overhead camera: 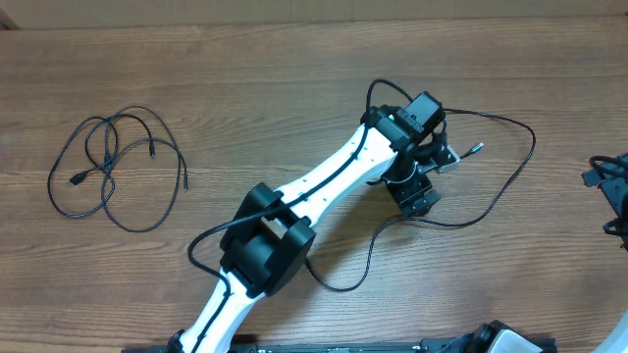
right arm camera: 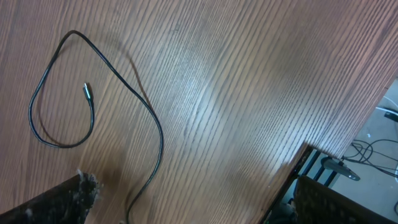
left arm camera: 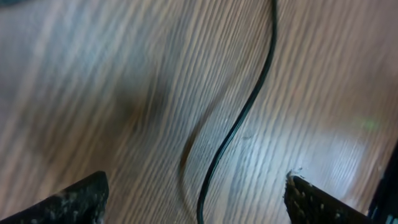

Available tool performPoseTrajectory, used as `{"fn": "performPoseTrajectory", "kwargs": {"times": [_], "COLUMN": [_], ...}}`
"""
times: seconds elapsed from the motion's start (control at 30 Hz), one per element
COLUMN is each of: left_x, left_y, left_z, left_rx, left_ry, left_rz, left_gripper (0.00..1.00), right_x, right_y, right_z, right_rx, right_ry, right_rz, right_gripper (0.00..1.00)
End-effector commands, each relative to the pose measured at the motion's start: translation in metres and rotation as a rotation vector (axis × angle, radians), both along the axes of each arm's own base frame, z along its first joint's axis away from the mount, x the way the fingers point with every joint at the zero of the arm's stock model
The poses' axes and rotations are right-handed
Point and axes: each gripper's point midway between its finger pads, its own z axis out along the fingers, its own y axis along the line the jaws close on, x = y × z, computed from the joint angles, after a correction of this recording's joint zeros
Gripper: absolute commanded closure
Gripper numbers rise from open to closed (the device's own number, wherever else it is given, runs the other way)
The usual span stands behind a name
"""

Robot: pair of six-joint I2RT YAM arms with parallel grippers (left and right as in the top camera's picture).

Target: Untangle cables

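Hovering with jaws spread over the loose cable point(left arm camera: 239, 124), the left gripper point(left arm camera: 196, 180) should next, I judge, lower and pinch it.

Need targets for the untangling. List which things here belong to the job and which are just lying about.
For the job:
- tangled bunch of cables, far left
- loose silver-tipped cable, middle right

Just lying about:
- table
- clutter past the table edge
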Motion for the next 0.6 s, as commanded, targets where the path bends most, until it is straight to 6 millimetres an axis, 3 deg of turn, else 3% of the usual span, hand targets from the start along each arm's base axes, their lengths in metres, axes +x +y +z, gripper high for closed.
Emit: {"fn": "performPoseTrajectory", "kwargs": {"times": [0.0,0.27,0.57], "left_x": [-0.011,-0.023,-0.017], "left_y": [0.002,-0.008,-0.003], "left_z": [-0.018,-0.025,-0.051], "left_rx": [0.031,0.037,0.173], "left_ry": [0.041,0.037,-0.138], "left_rz": [-0.052,-0.085,-0.107], "left_gripper": [0.11,0.13,0.14], "right_x": [0.003,0.003,0.003], "right_y": [-0.002,-0.002,-0.002], "right_z": [0.007,0.007,0.007], "right_rx": [-0.013,-0.013,-0.013], "right_ry": [-0.029,-0.029,-0.029], "right_rz": [-0.007,-0.007,-0.007], "right_gripper": [0.00,0.00,0.00]}}
